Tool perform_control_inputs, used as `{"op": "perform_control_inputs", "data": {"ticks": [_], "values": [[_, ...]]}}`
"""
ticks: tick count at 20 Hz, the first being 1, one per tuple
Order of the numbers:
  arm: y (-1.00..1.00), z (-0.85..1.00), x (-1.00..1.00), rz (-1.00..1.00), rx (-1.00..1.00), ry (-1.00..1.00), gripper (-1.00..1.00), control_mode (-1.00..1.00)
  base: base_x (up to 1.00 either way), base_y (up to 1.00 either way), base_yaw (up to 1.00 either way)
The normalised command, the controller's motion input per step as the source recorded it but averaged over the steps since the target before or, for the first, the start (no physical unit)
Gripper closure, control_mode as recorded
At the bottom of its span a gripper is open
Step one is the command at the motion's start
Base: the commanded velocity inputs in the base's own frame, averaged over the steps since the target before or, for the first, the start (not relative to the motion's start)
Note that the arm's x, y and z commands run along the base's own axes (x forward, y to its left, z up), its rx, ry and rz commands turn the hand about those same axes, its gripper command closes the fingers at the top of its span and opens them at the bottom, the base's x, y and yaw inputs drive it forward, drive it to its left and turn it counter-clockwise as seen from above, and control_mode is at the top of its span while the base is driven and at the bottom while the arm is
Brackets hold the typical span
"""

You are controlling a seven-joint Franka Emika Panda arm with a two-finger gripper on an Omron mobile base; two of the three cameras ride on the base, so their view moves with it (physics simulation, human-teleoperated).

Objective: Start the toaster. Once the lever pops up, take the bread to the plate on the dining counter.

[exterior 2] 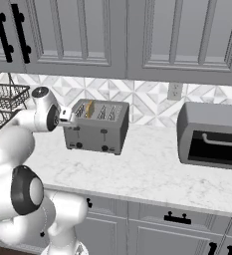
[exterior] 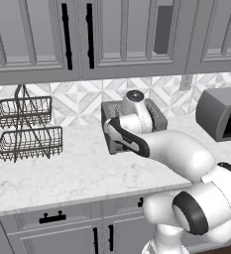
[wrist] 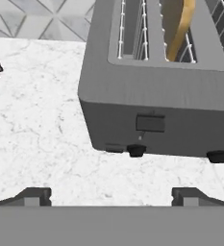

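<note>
The boxy grey toaster stands on the marble worktop against the tiled wall. My arm covers most of the toaster in the left base view. A slice of bread with a tan crust stands in one of its left slots, and the hand view shows the bread from above. A small dark lever sits on the toaster's face above a round knob. My gripper is open with nothing between its fingers. The gripper hovers by the toaster's left end, clear of it. The plate and the dining counter are out of view.
A two-tier wire basket rack stands on the worktop to the left. A dark grey oven-like appliance sits to the right. Grey wall cabinets hang overhead. Bare marble worktop lies in front of the toaster.
</note>
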Motion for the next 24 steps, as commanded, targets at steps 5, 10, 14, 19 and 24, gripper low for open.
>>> {"op": "perform_control_inputs", "data": {"ticks": [5,10,14,19,24], "values": [[0.09,-0.33,0.24,0.0,0.0,0.0,-1.0,-1.0,0.0,0.0,0.0],[0.0,-0.26,0.18,-0.01,0.0,0.0,-1.0,-1.0,0.0,0.0,0.0],[-0.01,-0.25,0.14,-0.01,0.0,0.0,-1.0,-1.0,0.0,0.0,0.0],[-0.02,-0.25,0.11,0.0,0.0,-0.04,-1.0,-1.0,0.0,0.0,0.0],[-0.04,-0.05,0.01,0.0,0.0,-0.1,-1.0,-1.0,0.0,0.0,0.0]]}}
